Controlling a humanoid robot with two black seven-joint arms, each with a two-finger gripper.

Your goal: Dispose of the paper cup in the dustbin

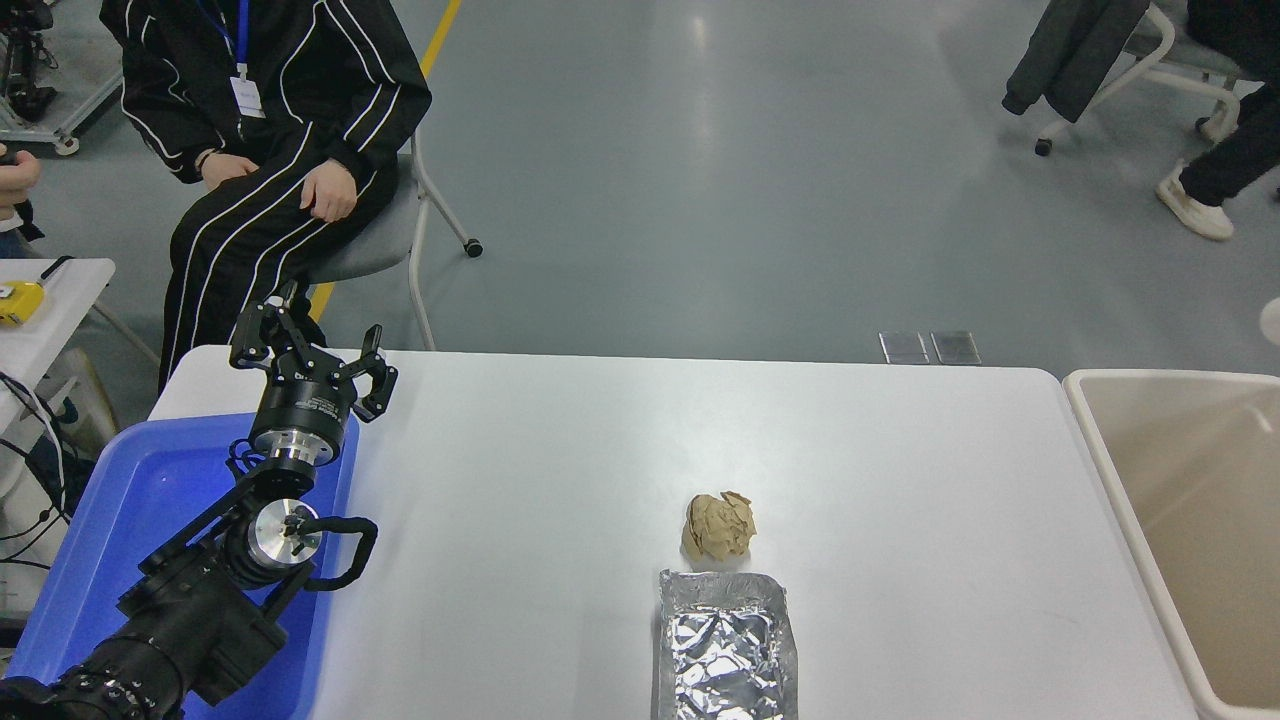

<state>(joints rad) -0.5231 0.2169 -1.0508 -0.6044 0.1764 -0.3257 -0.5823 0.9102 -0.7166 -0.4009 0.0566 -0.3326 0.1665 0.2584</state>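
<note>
The left hand (312, 345) is parked over the far corner of the blue tray (130, 500), fingers spread apart and holding nothing, pointing away toward the seated person (270, 150). Its arm runs back along the tray to the near left corner, wrist bent slightly upward. The right arm and hand are out of view.

No paper cup shows anywhere on the worktop (560, 450). Well to the right of the tray lie only a brown paper ball (718, 526) and, just nearer than it, a silver foil tray (727, 648). The dustbin (1100, 440) stands farther right still, beyond the worktop's edge; the visible part of its inside looks bare, though the rest is cut off.

Judging from this, the cup may already be inside the bin. A sound finish would confirm that before retiring, leaving the ball and foil untouched.
</note>
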